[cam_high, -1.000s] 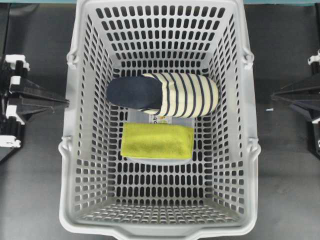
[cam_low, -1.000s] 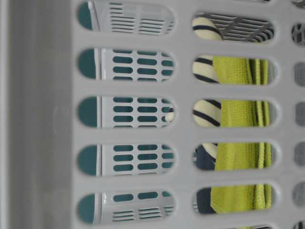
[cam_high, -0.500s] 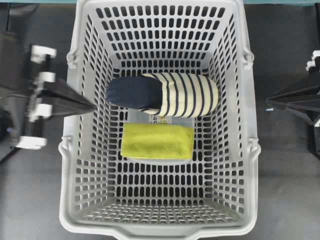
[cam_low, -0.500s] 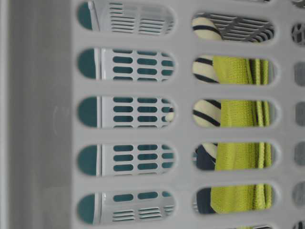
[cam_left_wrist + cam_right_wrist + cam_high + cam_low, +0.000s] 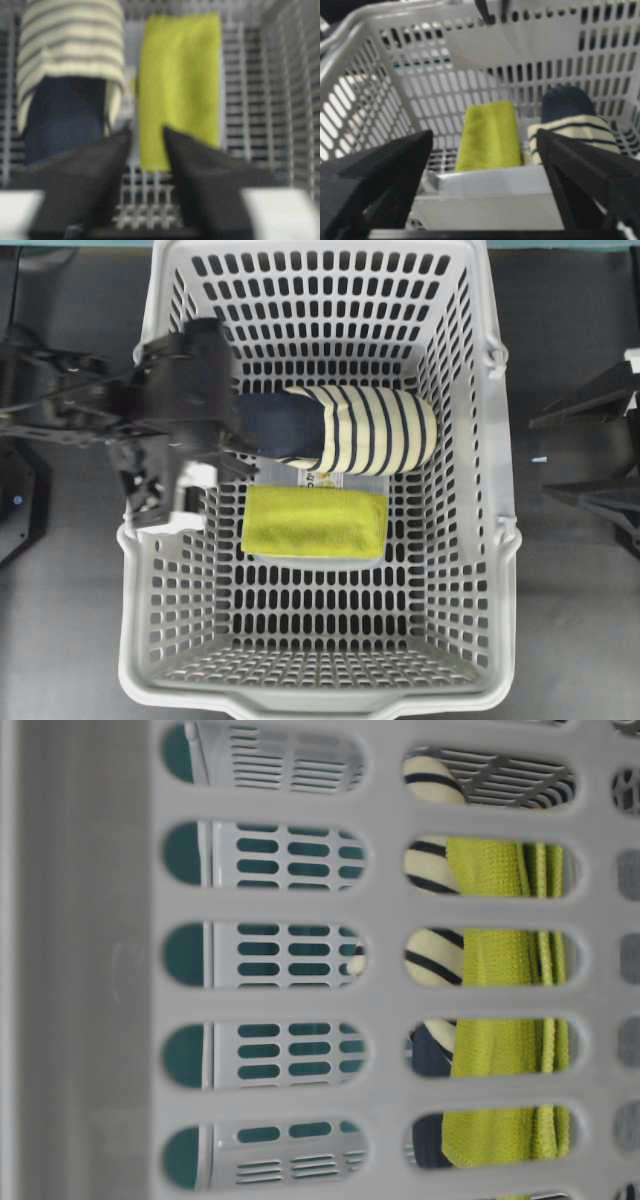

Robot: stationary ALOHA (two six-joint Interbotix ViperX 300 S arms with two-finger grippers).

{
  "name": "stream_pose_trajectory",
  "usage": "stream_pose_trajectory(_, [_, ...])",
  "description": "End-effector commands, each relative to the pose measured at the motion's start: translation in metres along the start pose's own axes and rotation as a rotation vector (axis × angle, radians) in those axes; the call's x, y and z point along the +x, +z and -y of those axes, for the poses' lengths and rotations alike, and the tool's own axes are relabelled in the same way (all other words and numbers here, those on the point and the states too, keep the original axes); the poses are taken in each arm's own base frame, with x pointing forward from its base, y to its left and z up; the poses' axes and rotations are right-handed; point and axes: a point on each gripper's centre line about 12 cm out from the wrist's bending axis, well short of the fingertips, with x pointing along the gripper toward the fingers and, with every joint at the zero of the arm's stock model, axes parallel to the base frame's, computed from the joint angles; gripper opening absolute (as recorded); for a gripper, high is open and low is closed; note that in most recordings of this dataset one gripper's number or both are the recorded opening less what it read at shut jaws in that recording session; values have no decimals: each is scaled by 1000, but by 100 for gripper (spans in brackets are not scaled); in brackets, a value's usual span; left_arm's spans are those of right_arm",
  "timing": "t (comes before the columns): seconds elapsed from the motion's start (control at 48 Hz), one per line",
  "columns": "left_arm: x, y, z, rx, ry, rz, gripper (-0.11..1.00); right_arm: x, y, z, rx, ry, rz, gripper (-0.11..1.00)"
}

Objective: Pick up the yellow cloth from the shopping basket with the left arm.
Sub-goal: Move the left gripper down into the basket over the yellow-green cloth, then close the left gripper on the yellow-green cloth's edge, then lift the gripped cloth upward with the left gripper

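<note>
Swinging in over the shopping basket (image 5: 150,570) rim, the left pincer (image 5: 148,145) now hangs parted, short of the untouched yellow cloth (image 5: 315,522); grasp and lift remain.

You're looking past two dark fingers (image 5: 200,185), set apart, at the yellow cloth (image 5: 180,80) lying flat on a pale package in the basket, with the striped slipper (image 5: 70,65) just beside it.
</note>
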Motion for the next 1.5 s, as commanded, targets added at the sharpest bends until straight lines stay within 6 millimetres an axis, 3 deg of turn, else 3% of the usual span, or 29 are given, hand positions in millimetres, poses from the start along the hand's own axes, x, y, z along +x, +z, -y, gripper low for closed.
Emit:
stream_pose_trajectory(0.0, [6, 16, -2, 0, 8, -23, 50, -1, 13, -2, -7, 8, 41, 82])
stream_pose_trajectory(0.104, [28, 18, 0, 2, 5, -90, 78, -1, 12, -2, -13, 6, 38, 79])
stream_pose_trajectory(0.188, [49, 19, 5, 13, -3, -139, 90, -1, 13, -2, -15, 4, 41, 79])
stream_pose_trajectory(0.459, [112, 11, 26, 37, -27, -287, 89, -1, 13, -2, -14, 5, 44, 79])
stream_pose_trajectory(0.563, [127, 3, 36, 64, -41, -335, 89, -1, 13, -2, -14, 5, 44, 79])
stream_pose_trajectory(0.855, [162, -35, 33, 46, -29, -457, 88, -4, 13, -2, -15, 7, 66, 79])
stream_pose_trajectory(1.021, [163, -40, 35, 50, -31, -460, 77, -5, 12, -1, -14, 8, 70, 79])
stream_pose_trajectory(1.188, [162, -45, 40, 76, -43, -474, 36, -8, 13, -2, -14, 11, 99, 79])
stream_pose_trajectory(1.271, [155, -37, 40, 78, -42, -457, 20, -9, 13, -1, -14, 11, 105, 79])
stream_pose_trajectory(1.48, [111, 12, 35, 66, -37, -381, 20, -13, 11, -1, -14, 13, 116, 79])
